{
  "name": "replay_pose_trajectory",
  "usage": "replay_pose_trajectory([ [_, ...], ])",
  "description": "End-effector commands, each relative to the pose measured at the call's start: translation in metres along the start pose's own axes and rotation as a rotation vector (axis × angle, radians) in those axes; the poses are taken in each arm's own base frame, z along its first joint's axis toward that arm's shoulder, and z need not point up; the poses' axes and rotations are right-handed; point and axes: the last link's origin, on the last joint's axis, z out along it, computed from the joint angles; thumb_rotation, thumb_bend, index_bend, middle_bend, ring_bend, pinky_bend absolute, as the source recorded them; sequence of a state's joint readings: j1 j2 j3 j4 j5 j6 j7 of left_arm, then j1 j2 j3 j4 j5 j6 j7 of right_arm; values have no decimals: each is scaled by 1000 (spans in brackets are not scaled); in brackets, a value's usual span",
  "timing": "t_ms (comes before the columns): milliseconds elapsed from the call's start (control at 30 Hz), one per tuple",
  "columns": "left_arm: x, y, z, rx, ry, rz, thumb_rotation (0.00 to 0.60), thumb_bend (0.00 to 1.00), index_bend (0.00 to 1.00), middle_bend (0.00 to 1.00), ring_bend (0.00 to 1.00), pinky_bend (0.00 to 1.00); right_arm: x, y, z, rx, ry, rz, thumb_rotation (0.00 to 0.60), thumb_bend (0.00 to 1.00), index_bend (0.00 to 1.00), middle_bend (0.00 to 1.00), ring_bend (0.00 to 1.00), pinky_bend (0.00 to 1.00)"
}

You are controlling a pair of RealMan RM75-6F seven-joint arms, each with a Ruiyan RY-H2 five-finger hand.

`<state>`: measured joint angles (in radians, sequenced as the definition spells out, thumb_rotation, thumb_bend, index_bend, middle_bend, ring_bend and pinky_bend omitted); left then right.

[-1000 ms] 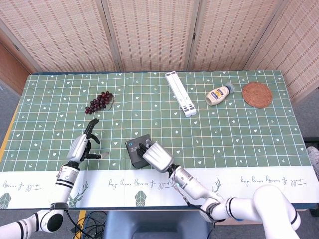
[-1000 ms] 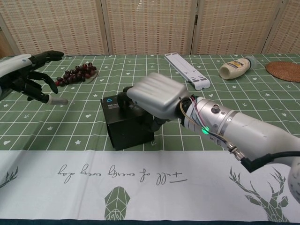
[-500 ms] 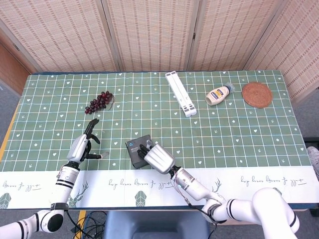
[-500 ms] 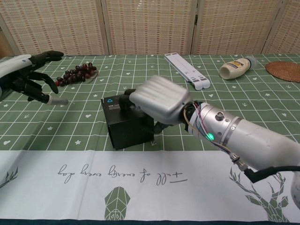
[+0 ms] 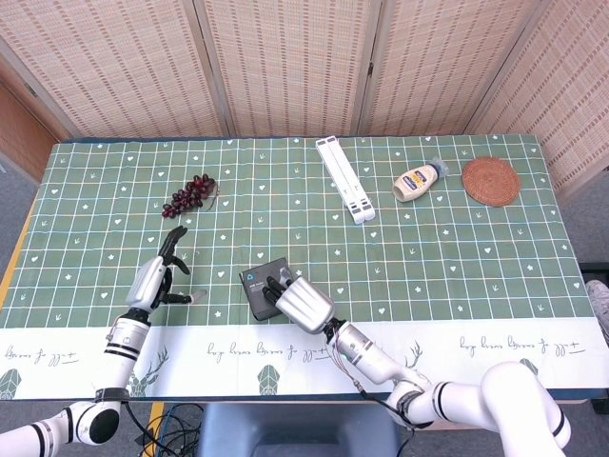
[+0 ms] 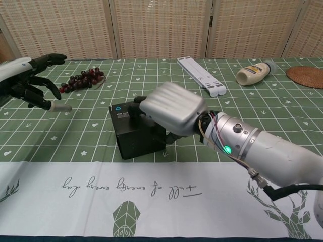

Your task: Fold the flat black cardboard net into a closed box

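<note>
Surroundings: grapes (image 5: 189,194) lie at far left of the surface (image 5: 457,257), a white folded stand (image 5: 344,178) at far centre, a squeeze bottle (image 5: 420,180) on its side to the right of it, and a woven coaster (image 5: 491,181) beyond that. All are well apart from the work area. The small pale cylinder-like item at the left hand's fingertips is its own thumb tip.

Obstruction: the right hand (image 6: 171,108) covers the right and top-rear part of the black box (image 6: 137,132), hiding that side in the chest view.

Change from 1.0 s ago: the right hand sits slightly nearer the front edge and lower on the box in the head view; the box itself appears unmoved. The left hand (image 5: 162,274) is in the same place.

Box: near the front centre of the surface, standing as a closed-looking block, rotated slightly. Its longer side runs roughly left-right, its blue-marked corner toward far left.

Fingers: the right hand's fingers (image 5: 277,283) rest on the box top, lying close together. The left hand's fingers (image 6: 46,60) are spread, holding nothing.
</note>
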<state>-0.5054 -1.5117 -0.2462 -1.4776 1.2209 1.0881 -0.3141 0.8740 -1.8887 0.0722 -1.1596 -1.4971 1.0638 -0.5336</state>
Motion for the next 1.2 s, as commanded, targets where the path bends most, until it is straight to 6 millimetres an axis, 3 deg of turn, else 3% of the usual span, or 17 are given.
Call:
replay_pose_trajectory([
  [33, 2, 1, 0, -11, 7, 14, 600, 53, 0, 0, 424, 790, 15, 6, -4, -28, 30, 46, 600, 475, 333, 397, 674, 966],
  [100, 5, 2, -2, -30, 20, 60, 600, 54, 0, 0, 343, 745, 26, 14, -11, -46, 41, 63, 600, 475, 314, 381, 669, 966],
  [233, 14, 0, -5, -54, 44, 156, 600, 53, 0, 0, 174, 556, 43, 33, -29, -87, 49, 73, 600, 475, 268, 344, 584, 946],
  [467, 43, -7, -22, -39, 110, 366, 600, 53, 0, 0, 124, 431, 66, 82, -78, -223, 25, 123, 600, 475, 268, 315, 452, 790],
  [700, 66, -16, -55, 30, 156, 505, 600, 53, 2, 0, 75, 353, 90, 138, -157, -413, 46, 169, 600, 475, 268, 314, 420, 660],
  [833, 75, -19, -72, 57, 175, 529, 600, 53, 21, 0, 70, 345, 92, 156, -202, -502, 28, 183, 600, 475, 268, 315, 420, 659],
  [1100, 87, -26, -117, 89, 239, 586, 600, 54, 38, 0, 59, 329, 75, 167, -293, -668, -68, 271, 600, 475, 268, 316, 380, 659],
  [1200, 89, -29, -132, 108, 262, 616, 600, 54, 39, 0, 59, 322, 71, 169, -316, -715, -62, 295, 600, 475, 268, 319, 379, 659],
])
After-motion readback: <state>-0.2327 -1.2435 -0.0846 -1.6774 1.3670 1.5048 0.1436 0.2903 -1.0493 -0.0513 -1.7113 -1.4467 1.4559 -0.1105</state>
